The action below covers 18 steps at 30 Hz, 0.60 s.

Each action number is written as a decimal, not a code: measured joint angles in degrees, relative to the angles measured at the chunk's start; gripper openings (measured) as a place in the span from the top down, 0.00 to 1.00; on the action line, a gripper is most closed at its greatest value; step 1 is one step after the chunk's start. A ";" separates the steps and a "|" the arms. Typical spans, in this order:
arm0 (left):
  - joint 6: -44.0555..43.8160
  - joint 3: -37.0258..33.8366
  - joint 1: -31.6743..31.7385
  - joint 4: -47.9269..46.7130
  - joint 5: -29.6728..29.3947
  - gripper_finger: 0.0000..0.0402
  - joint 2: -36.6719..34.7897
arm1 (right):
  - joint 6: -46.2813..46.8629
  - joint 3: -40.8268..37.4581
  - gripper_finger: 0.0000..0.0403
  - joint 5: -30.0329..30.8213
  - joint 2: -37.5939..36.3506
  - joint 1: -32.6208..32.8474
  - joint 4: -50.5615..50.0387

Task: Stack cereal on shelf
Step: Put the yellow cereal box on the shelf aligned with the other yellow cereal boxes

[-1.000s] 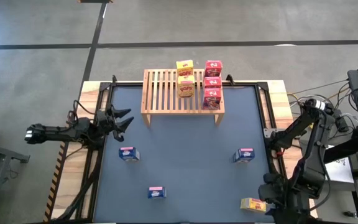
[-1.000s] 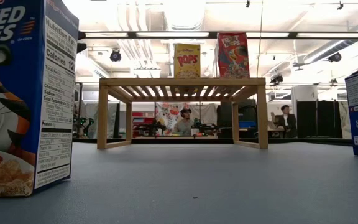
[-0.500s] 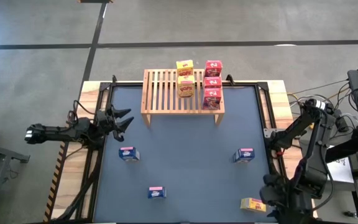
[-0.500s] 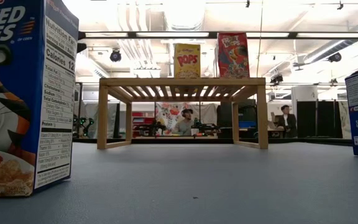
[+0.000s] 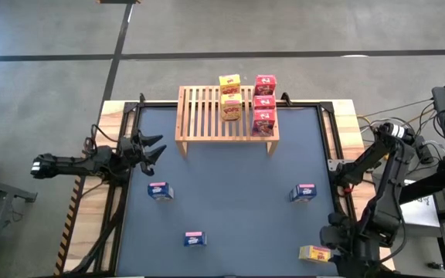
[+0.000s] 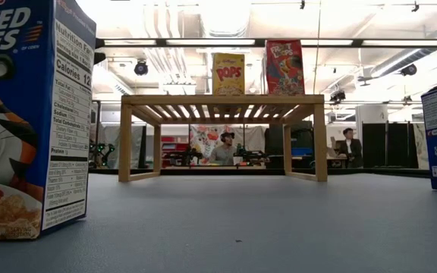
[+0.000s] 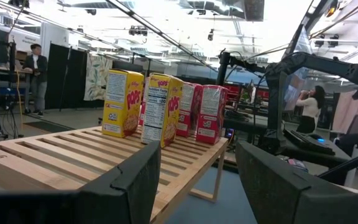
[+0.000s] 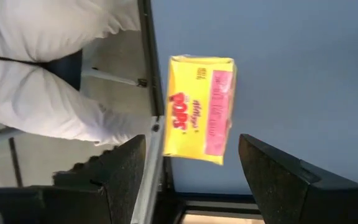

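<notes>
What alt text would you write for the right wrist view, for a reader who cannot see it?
A yellow cereal box lies flat at the edge of the blue table mat, framed between the open fingers of the right tool, which hangs above without touching it. Beside the mat runs a dark table frame.

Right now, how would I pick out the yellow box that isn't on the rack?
Start at the wooden rack at the mat's far edge, then go to the opposite near-right corner. The yellow box lies flat there under the right gripper, the only yellow one off the rack.

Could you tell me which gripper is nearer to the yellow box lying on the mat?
The right gripper hangs just beside the yellow box; the left gripper waits across the table.
</notes>
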 joint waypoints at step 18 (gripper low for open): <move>0.00 0.00 0.00 0.02 0.00 0.52 0.00 | -3.93 -1.42 0.39 0.05 0.02 -2.62 2.19</move>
